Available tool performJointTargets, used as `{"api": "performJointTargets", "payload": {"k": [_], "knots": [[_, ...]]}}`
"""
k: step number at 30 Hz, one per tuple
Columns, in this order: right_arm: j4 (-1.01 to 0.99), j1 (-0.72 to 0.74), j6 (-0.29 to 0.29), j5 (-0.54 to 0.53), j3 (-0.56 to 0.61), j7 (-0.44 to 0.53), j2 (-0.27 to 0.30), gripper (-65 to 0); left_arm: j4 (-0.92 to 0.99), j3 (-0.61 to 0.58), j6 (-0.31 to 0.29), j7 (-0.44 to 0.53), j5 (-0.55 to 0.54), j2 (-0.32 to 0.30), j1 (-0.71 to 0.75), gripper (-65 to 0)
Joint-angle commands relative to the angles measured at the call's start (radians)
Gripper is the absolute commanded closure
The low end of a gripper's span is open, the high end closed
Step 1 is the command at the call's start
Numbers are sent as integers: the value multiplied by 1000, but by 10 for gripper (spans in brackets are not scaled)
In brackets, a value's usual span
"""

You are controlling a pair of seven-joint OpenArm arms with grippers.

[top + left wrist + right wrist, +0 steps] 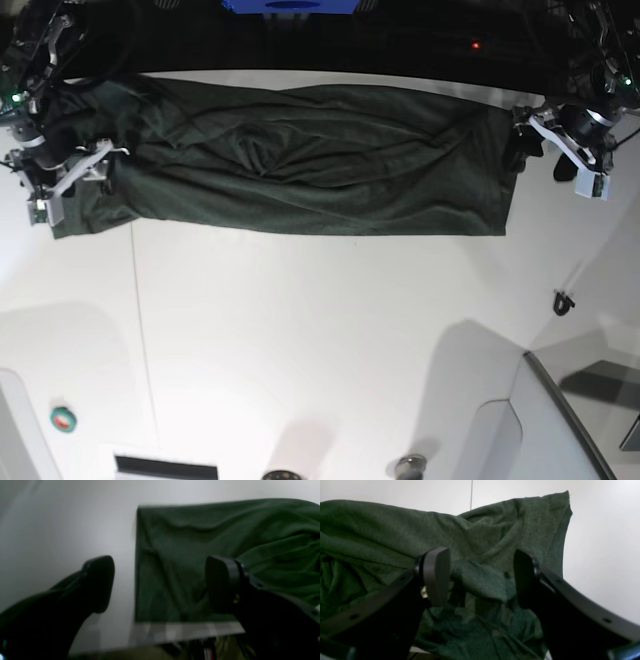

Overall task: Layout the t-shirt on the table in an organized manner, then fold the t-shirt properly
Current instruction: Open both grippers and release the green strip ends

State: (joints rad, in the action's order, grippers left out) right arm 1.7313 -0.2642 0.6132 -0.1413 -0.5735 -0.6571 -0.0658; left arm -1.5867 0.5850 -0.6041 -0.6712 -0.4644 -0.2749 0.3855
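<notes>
The large, wrinkled dark green fabric t-shirt (330, 150) lies in a long band across the far side of the smooth white worktop (290, 340), its long axis running from one arm to the other. Each black tool is nearest its own end of the cloth: the left tool (160, 585) stands at the straight end edge, one finger on the cloth's side of it and one over bare white; the right tool (481, 578) is above the rumpled opposite end. Both have their fingers apart, with nothing between them gripped. Whether any fingertip touches the cloth, one cannot tell.

The coming move probably turns on that edge: the left tool would need to close across it, the right one on a fold, before drawing the garment flat. Creases in the middle may bunch if only one end is pulled. Toward the base view's lower side, bare worktop gives ample room for spreading.
</notes>
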Motion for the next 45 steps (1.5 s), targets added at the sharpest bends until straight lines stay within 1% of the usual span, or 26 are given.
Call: {"api": "performJointTargets", "payload": {"k": [1, 3, 4, 5, 8, 11, 15, 17, 20, 22, 25, 31, 36, 38, 42, 43, 44, 45], "knots": [[22, 4, 9, -10, -1, 21, 8, -362, 16, 0, -23, 24, -23, -16, -24, -541], [22, 4, 9, -10, -1, 21, 8, -362, 90, 2, -56, 24, -27, -16, -56, -541], [22, 3, 9, -10, -1, 21, 10, -362, 128, 3, -83, 26, -27, -16, -72, -541], [22, 3, 9, -10, -1, 21, 10, -362, 159, 3, -94, 26, -29, -17, -82, -541], [22, 3, 9, -10, -1, 21, 11, -362, 234, 3, -94, 26, -24, -21, -107, -541], [22, 3, 9, -10, -1, 21, 11, -362, 262, 5, -94, 26, -24, -21, -116, -541], [22, 3, 9, -10, -1, 21, 11, -362, 283, 69, -94, 26, -23, -30, -119, -541], [22, 3, 9, -10, -1, 21, 11, -362, 322, 76, -94, 28, -15, -34, -122, -541], [22, 6, 9, -10, -1, 21, 10, -362, 380, 72, -94, 29, 77, -44, -167, -541], [22, 6, 9, -10, -1, 21, 10, -362, 411, 72, -94, 29, 140, -22, -191, -541], [22, 7, 9, -10, -1, 21, 10, -362, 415, 71, -94, 61, 169, 9, -198, -541], [22, 4, 9, -10, -1, 21, 10, -362, 423, -56, -94, 71, 166, 16, -193, -541], [22, 3, 9, -10, -1, 21, 10, -362, 424, -81, -94, 71, 166, 41, -196, -541], [22, 3, 10, -10, -1, 21, 10, -362, 424, -92, -94, 69, 168, 61, -194, -541], [22, 3, 10, -10, -1, 21, 10, -362, 471, -122, -94, 69, 166, 67, -199, -538], [22, 3, 10, -10, -1, 21, 10, -362, 504, -121, -94, 71, 166, 67, -205, -525], [22, 3, 10, -10, -1, 21, 10, -362, 538, -121, -94, 72, 166, 67, -208, -495], [22, 3, 10, -10, -1, 21, 10, -362, 573, -121, -94, 77, 166, 65, -225, -439]]}}
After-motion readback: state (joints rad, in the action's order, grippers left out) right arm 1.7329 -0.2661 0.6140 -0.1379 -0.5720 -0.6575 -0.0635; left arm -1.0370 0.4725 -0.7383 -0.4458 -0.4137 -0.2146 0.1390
